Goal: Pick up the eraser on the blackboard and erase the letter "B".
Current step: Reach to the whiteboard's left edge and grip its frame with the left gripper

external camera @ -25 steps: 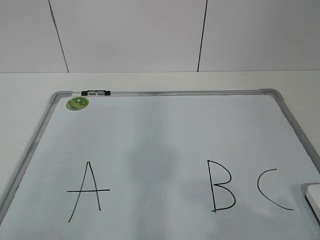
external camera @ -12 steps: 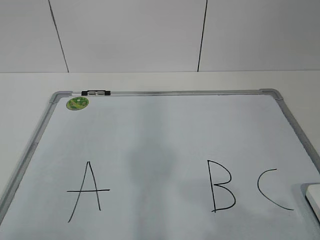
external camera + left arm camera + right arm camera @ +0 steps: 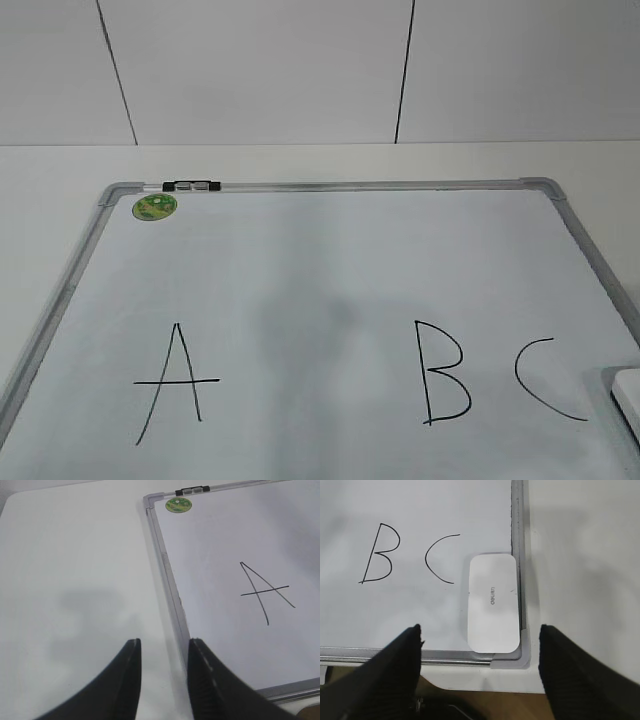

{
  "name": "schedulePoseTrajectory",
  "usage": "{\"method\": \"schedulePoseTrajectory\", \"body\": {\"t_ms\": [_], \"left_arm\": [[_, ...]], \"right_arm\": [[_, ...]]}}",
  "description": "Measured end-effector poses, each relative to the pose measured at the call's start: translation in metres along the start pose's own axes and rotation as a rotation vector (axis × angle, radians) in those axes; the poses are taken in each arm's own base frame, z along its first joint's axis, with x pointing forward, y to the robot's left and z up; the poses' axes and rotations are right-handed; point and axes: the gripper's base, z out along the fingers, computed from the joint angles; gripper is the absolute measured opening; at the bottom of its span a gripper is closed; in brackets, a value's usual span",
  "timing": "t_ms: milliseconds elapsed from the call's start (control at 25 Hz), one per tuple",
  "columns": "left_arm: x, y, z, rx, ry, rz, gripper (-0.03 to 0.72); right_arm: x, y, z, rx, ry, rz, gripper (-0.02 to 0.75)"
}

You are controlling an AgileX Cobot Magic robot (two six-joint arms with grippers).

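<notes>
Right gripper (image 3: 480,645) hangs with jaws spread wide and nothing between them, framing the eraser (image 3: 492,602) from above, still high and tilted, not yet lined up for a straight drop onto it. That white glossy block, small grey lettering along its top, lies flat in the near right corner of the blackboard (image 3: 517,530), its long side close against the grey frame and its near end by the rounded corner piece; parked there it sits clear of the writing. In the exterior view only a sliver of the eraser (image 3: 628,395) shows at the right edge, so its exact fit against the frame is hard to judge from that angle.

The letter "B" (image 3: 379,554) stands intact in thin black marker, w/ the letter "C" (image 3: 440,557) between it and the eraser. Judged from that, the pick-up is not yet made and no wiping has begun; the wipe will likely need care to spare the C next door.

Left gripper (image 3: 162,677) idles off the board's left side, over bare white table (image 3: 75,555), jaws only slightly parted and holding nothing, well apart from the work. Near it the letter "A" (image 3: 265,590) is untouched, and a round green magnet (image 3: 178,504) sits in the far left corner beside a small black-and-silver clip (image 3: 191,490) on the frame's top rail.
</notes>
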Motion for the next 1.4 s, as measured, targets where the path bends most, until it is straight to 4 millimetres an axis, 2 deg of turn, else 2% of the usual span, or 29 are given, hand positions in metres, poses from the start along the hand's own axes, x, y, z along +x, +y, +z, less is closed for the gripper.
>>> {"method": "schedulePoseTrajectory", "body": {"t_ms": [240, 320, 560, 760, 960, 1160, 1400], "left_arm": [[-0.001, -0.001, 0.002, 0.019, 0.014, -0.024, 0.239], [-0.007, -0.002, 0.007, 0.038, 0.058, -0.046, 0.239], [-0.061, 0.001, 0.030, 0.046, 0.231, -0.070, 0.239], [-0.105, 0.005, 0.061, 0.056, 0.351, -0.085, 0.239], [-0.128, 0.009, 0.113, 0.064, 0.537, -0.103, 0.239], [-0.131, 0.014, 0.178, 0.069, 0.748, -0.121, 0.239], [-0.135, 0.021, 0.250, 0.057, 0.855, -0.115, 0.239]], "right_arm": [[-0.023, 0.004, 0.021, -0.047, 0.153, 0.064, 0.582], [-0.027, 0.007, 0.029, -0.074, 0.201, 0.084, 0.582], [-0.035, 0.009, 0.045, -0.099, 0.294, 0.107, 0.582], [-0.039, 0.008, 0.055, -0.097, 0.342, 0.115, 0.582], [-0.042, 0.008, 0.062, -0.096, 0.382, 0.120, 0.582], [-0.044, 0.008, 0.067, -0.094, 0.403, 0.123, 0.582], [-0.044, 0.008, 0.068, -0.094, 0.406, 0.123, 0.582]]}}
